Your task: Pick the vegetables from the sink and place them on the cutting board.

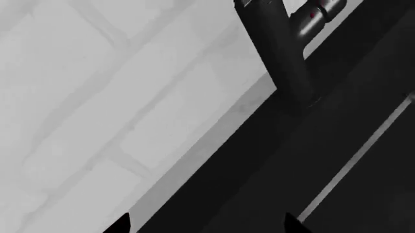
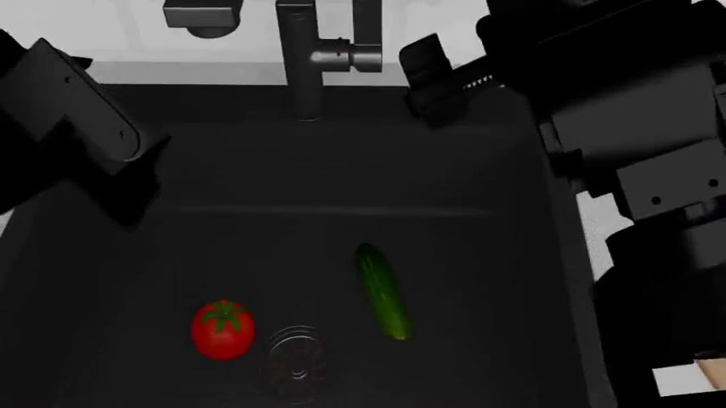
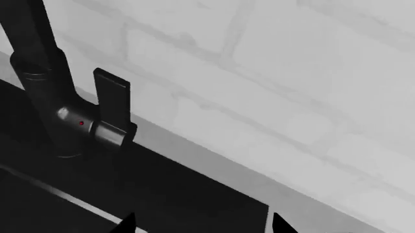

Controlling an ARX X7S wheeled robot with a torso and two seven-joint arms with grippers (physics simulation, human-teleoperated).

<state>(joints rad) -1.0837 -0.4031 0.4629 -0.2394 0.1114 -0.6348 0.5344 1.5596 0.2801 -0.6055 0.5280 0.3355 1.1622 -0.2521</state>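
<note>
Tomato (image 2: 223, 330) and cucumber (image 2: 382, 291) lying in sink (image 2: 340, 170), none moved yet; both tools spread apart, grasping nothing.

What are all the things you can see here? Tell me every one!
tomato: one, red with a green top, on the sink floor beside the drain
cucumber: one, dark green, on the sink floor, on the drain's other side
drain: one, metal, round, sink floor
sink: one, black basin
faucet: one, dark grey, behind the sink
wall: white tiles, behind the faucet
left gripper: one, black, open, above the sink's back edge
right gripper: one, black, open, near the faucet
</note>
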